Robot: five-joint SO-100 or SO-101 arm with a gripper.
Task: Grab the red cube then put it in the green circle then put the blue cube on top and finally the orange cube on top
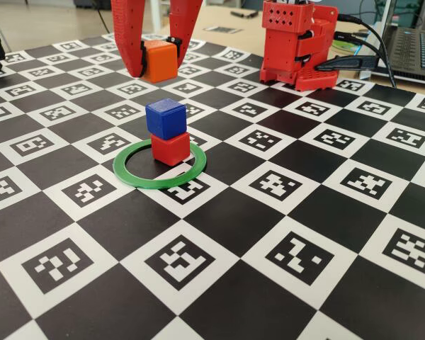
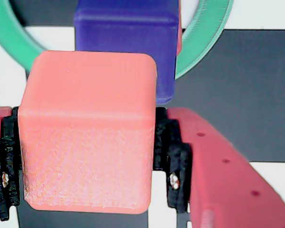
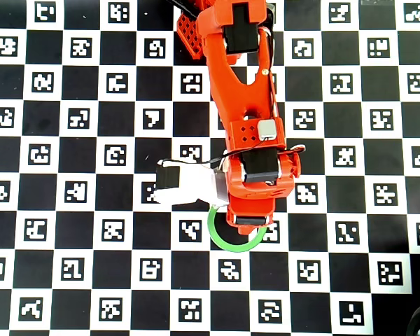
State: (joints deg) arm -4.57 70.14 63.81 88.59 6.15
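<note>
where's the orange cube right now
In the fixed view, the orange cube is held in the gripper, in the air behind the blue cube.

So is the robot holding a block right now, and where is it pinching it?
Yes. The end effector holds the orange cube, with its two fingers pressing the cube's opposite side faces, lifted off the board.

No readable words, brands or numbers in any view. Only signs: black-and-white square fiducial markers printed in white squares of checkered board [image 1: 283, 234], repeated across whole surface, each pattern different. Cubes, ring, arm carry no labels. Laptop [image 1: 414, 49] at fixed view's edge: no legible text.
</note>
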